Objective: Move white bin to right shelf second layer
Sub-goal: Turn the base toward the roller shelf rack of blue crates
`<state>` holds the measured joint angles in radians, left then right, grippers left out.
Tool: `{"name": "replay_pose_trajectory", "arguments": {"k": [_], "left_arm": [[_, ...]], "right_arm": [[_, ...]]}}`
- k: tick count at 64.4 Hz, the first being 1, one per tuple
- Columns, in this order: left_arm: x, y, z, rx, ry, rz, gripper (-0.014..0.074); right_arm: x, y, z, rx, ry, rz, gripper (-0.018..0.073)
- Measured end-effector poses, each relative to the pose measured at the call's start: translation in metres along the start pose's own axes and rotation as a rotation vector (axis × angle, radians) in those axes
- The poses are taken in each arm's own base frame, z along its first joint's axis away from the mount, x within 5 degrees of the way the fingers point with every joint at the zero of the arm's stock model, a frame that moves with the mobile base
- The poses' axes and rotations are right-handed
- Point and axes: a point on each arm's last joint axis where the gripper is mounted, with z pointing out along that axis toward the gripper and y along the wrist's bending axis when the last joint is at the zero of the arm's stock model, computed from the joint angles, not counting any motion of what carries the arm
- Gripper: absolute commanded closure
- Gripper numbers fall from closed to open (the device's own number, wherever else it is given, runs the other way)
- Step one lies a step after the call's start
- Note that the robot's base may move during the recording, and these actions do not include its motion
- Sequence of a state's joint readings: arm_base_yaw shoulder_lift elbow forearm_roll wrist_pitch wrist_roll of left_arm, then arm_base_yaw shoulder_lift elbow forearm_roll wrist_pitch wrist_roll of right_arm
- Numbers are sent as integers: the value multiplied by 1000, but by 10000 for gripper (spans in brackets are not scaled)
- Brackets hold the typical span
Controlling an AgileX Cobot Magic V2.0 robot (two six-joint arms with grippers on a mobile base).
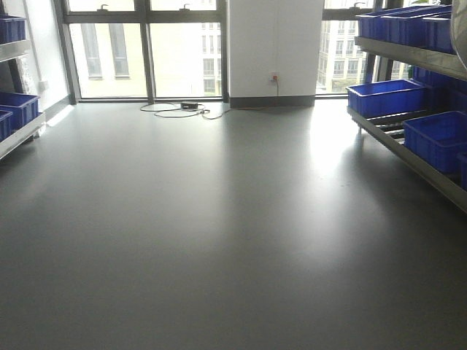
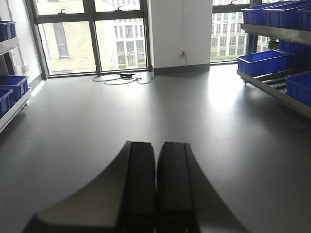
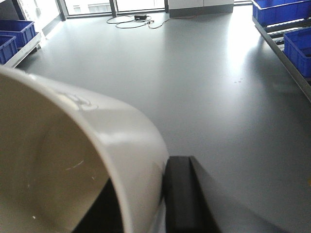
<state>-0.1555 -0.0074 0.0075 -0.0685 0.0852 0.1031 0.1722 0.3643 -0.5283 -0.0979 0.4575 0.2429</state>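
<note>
White bin fills the right wrist view's lower left, right tool clamped on its wall; left tool closed, empty.

The white bin is cut off at left and bottom edges.

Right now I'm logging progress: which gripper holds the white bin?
The right gripper, clamped on the wall of the white bin; the left gripper is shut on nothing.
</note>
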Motion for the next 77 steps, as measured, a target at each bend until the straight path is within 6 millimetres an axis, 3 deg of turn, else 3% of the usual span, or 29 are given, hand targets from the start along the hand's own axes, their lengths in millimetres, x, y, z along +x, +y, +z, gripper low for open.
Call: {"name": "replay_pose_trajectory", "arguments": {"k": [77], "left_arm": [[0,0,0,0,0,0,512]], "right_arm": [[0,0,0,0,0,0,502]]}}
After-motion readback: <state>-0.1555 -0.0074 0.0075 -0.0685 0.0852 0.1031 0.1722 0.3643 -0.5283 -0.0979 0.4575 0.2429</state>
